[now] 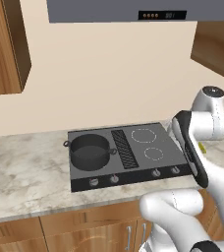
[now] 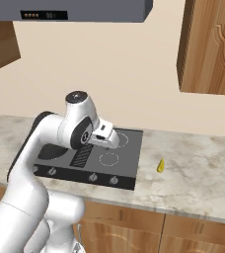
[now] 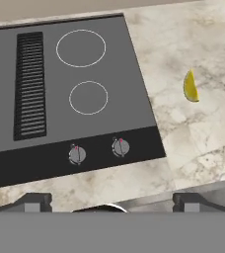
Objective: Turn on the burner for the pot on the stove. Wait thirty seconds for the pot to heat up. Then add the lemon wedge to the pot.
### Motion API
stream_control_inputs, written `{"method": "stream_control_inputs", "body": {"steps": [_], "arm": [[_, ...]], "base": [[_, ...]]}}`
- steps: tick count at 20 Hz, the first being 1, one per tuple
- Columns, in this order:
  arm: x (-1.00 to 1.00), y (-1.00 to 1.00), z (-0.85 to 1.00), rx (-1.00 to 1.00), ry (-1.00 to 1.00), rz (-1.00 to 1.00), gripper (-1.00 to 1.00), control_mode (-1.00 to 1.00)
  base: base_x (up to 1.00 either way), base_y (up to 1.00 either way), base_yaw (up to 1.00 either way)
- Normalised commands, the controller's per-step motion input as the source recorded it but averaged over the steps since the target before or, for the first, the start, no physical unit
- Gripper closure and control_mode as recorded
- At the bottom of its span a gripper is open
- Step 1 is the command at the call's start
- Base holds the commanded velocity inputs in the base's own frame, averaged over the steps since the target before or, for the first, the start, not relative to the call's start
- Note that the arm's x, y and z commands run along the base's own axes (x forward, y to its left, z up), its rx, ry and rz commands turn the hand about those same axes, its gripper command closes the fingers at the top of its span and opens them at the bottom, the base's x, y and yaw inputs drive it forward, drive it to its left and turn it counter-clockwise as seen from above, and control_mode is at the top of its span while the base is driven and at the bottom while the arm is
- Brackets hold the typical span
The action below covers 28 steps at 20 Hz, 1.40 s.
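Above stove [image 3: 85, 89], tool [image 3: 107, 200] spread.

Both base views flank the stove [image 1: 128, 152]; hand view looks down closer.

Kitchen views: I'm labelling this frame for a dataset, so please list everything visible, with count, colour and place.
stove: one, dark grey, set in the counter, black grille at its centre
pot: one, dark grey, no lid, on the stove's left side
ring marks: two, white, bare, on the stove's right side
knobs: four, small and round, along the stove's front strip
lemon wedge: one, yellow, on the counter right of the stove
counter: one, beige marble
cabinets: brown wood, on the wall and under the counter
hood: one, grey, above the stove
arm: one, white
gripper: one, dark fingertips spread wide, holding nothing
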Motion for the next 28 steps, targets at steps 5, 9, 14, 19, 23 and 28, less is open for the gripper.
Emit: {"method": "stream_control_inputs", "body": {"steps": [5,9,14,19,23,28], "arm": [[0.30,-0.85,-0.27,0.00,0.10,-0.02,-1.00,-1.00],[0.22,-0.77,-0.31,0.00,0.15,-0.06,-1.00,-1.00],[0.40,-0.63,-0.26,0.00,0.02,-0.01,-1.00,-1.00],[0.40,-0.57,-0.33,0.00,0.00,0.00,-1.00,-1.00],[0.45,-0.57,-0.29,0.00,0.00,0.00,-1.00,-1.00],[0.46,-0.25,-0.36,0.00,0.00,0.00,-1.00,-1.00]], "base": [[0.00,0.00,0.00],[0.00,0.00,0.00],[0.00,0.00,0.00],[0.00,0.00,0.00],[0.00,0.00,0.00],[0.00,0.00,0.00]]}}
